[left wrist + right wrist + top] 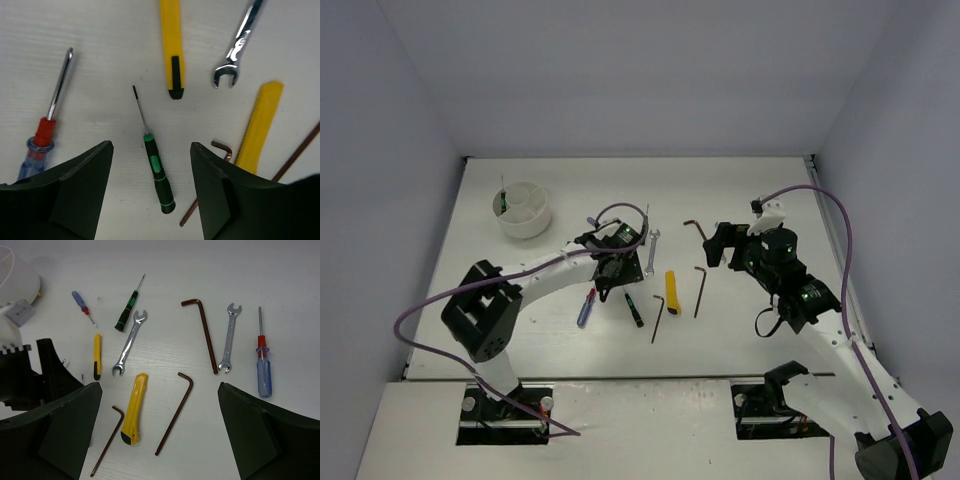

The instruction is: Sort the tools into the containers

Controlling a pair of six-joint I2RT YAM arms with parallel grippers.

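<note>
My left gripper is open and empty, low over the tools; in its wrist view a green-black screwdriver lies between the open fingers. Around it lie a blue-handled screwdriver, a silver wrench, two yellow knives and a hex key. My right gripper is open and empty above a knife and a hex key. The white cup stands at the far left with a green-handled tool in it.
The right wrist view also shows two wrenches, a long hex key, a blue screwdriver and a smaller one. White walls close the table on three sides. Purple cables hang over both arms.
</note>
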